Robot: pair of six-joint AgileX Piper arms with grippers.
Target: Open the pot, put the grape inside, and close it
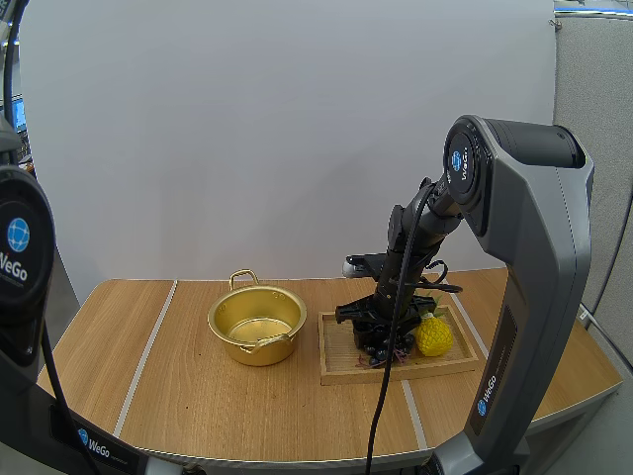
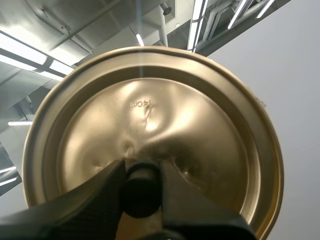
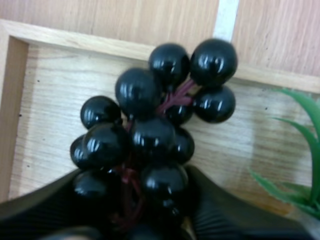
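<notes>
Gold lid [image 2: 150,120] in left end effector [image 2: 142,192]; right [image 3: 145,210], downturned, pinches grapes [image 3: 150,135].

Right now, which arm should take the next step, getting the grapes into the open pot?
Right. The right claw has the grapes between its fingers on the tray beside the pot; the left claw is busy holding the lid.

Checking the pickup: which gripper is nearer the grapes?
Right. The right gripper clasps the grapes on the tray; the left gripper holds the lid by its knob, away from them.
</notes>
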